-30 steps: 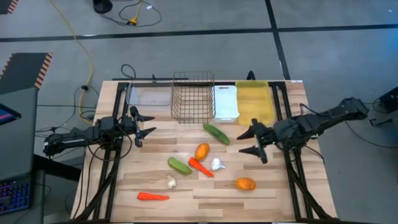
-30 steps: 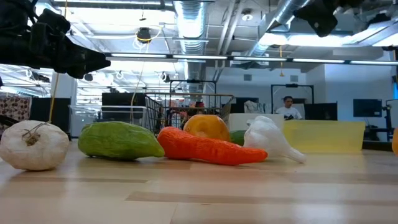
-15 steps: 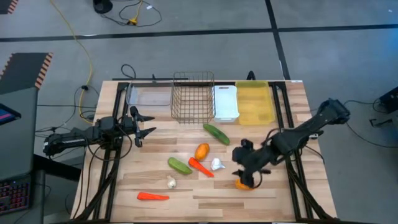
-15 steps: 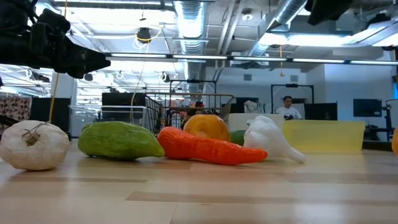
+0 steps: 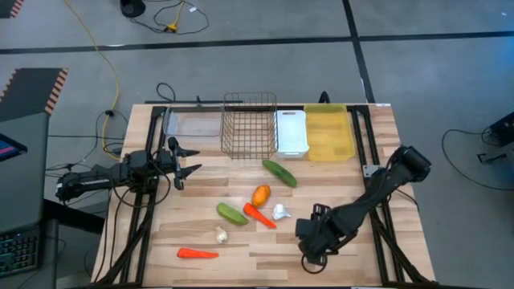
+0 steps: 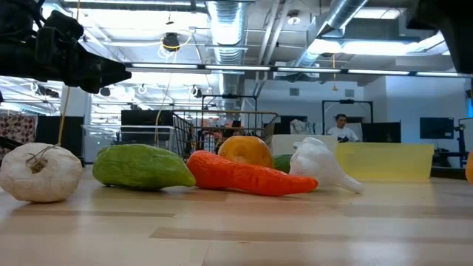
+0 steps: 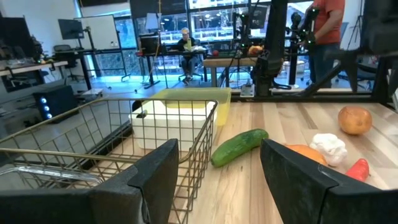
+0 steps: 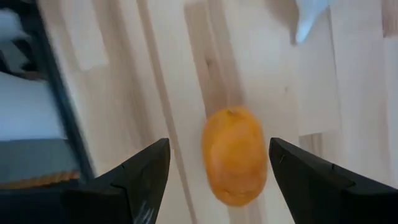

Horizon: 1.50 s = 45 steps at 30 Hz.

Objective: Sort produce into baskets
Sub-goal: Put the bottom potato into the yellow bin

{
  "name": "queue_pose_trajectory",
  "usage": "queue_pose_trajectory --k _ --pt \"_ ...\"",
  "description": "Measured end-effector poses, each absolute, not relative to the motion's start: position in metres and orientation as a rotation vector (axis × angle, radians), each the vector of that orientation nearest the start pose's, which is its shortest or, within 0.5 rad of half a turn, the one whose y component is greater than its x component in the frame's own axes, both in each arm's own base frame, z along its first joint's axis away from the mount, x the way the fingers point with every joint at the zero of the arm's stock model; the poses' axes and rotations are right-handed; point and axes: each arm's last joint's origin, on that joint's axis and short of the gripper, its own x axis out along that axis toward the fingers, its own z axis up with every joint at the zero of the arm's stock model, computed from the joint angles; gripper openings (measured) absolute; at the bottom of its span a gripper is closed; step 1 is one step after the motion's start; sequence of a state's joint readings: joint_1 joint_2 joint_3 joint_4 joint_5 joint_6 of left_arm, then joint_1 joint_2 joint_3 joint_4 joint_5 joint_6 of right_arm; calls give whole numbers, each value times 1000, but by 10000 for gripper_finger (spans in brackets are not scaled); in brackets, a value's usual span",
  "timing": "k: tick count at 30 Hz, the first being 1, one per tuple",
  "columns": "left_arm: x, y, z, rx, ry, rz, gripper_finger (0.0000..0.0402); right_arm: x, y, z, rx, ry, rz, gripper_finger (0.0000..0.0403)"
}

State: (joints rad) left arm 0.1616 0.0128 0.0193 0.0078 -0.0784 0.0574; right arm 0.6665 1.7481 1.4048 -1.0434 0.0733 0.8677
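Right gripper (image 8: 214,171) hovers over orange (image 8: 234,155), fingers spread wide, nothing gripped; left gripper (image 5: 183,160) idle, fingers apart, empty.

Four baskets (image 5: 250,124); apparently eight produce items (image 5: 279,172)

Robotics laboratory within an open-plan office. Exposed ceiling ducts (image 6: 229,18) and strip lighting are seen overhead; desks with monitors (image 6: 436,128) are occupied by a seated person (image 6: 342,127). A wooden table (image 5: 241,245) is set on a grey concrete floor (image 5: 418,64), across which a yellow cable (image 5: 96,48) is trailed.
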Motion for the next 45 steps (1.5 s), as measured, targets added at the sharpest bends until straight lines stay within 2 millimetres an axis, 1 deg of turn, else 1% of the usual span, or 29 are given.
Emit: queue_pose_trajectory --k 5,9,13,19,26,30,35,38,45 --pt "96 18 170 57 -7 240 214 268 213 224 180 1436 -119 301" --pt "96 18 170 55 -8 240 214 267 213 214 157 1499 -142 301" --pt "96 18 170 40 -9 239 214 265 211 211 141 1543 -161 301" --pt "96 18 170 14 -13 239 214 267 211 206 138 1547 -163 301" --pt "96 18 170 14 -13 239 214 264 208 194 129 1562 -173 301" --pt "96 18 170 14 -13 239 214 264 206 191 131 1565 -182 301" --pt "96 18 170 14 -13 240 214 265 202 183 152 1565 -173 301" --pt "96 18 170 14 -13 239 214 266 199 182 166 1572 -179 291" --pt "96 18 170 14 -13 240 214 271 193 182 193 1588 -177 246"
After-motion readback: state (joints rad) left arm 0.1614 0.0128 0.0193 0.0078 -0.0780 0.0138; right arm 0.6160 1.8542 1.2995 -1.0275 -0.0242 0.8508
